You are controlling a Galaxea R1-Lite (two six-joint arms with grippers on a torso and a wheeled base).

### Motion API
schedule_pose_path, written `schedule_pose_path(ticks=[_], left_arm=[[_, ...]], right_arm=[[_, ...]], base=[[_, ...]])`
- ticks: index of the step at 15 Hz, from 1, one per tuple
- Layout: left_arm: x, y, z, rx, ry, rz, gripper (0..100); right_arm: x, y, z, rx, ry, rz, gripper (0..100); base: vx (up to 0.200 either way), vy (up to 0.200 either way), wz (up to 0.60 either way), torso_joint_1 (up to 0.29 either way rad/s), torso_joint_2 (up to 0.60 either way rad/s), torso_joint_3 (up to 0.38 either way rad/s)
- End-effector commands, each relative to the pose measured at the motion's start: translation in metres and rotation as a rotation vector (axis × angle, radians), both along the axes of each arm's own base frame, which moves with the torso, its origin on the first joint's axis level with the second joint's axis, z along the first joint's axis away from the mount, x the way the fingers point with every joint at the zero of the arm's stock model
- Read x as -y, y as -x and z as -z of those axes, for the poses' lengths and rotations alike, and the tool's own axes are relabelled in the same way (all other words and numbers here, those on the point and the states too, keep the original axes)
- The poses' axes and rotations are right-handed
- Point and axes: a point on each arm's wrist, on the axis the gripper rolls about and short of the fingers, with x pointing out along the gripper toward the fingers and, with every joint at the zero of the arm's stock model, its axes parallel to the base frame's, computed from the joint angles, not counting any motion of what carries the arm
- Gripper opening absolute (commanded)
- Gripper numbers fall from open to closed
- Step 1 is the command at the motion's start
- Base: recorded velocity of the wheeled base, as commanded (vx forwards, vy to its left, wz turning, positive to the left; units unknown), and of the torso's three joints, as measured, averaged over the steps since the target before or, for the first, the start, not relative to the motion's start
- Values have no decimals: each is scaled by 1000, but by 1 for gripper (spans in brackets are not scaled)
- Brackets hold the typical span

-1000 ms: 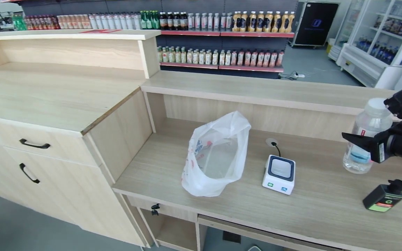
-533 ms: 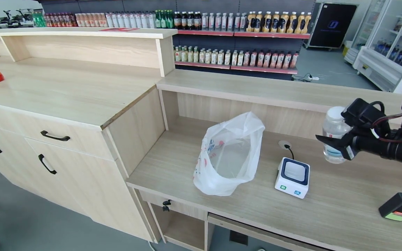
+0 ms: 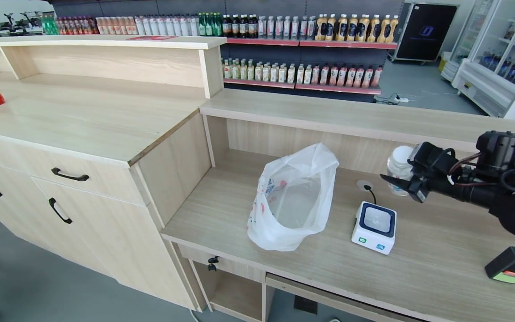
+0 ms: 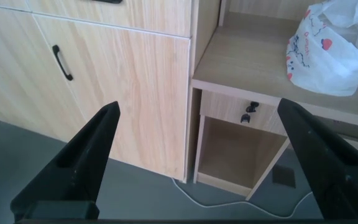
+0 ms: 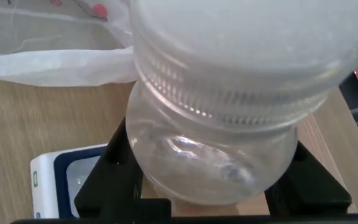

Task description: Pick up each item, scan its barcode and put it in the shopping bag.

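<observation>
Clear bottle (image 3: 397, 169) clamped in right pincer (image 3: 395, 181), near scanner (image 3: 375, 227); left pincer (image 4: 197, 165) spread wide, empty

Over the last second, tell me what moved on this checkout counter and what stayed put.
The right gripper, shut on the water bottle, carried it toward the robot's left, closer to the barcode scanner. The head camera also shifted early on. The shopping bag, scanner and black pump bottle stayed put on the counter.
</observation>
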Motion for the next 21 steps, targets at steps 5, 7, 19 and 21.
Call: schedule_pose_path(ticks=[5, 7, 19, 21], left_arm=[[0, 0, 0, 1, 0, 0, 100], [0, 0, 0, 1, 0, 0, 100], [0, 0, 0, 1, 0, 0, 100], [0, 0, 0, 1, 0, 0, 100]], right_arm=[[-7, -32, 24, 58, 63, -137, 0], [-12, -35, 31, 68, 77, -179, 0], [-15, -44, 51, 92, 143, -287, 0], [-12, -45, 52, 90, 143, -279, 0]], base=[[0, 0, 0, 0, 0, 0], [0, 0, 0, 0, 0, 0], [0, 0, 0, 0, 0, 0], [0, 0, 0, 0, 0, 0]])
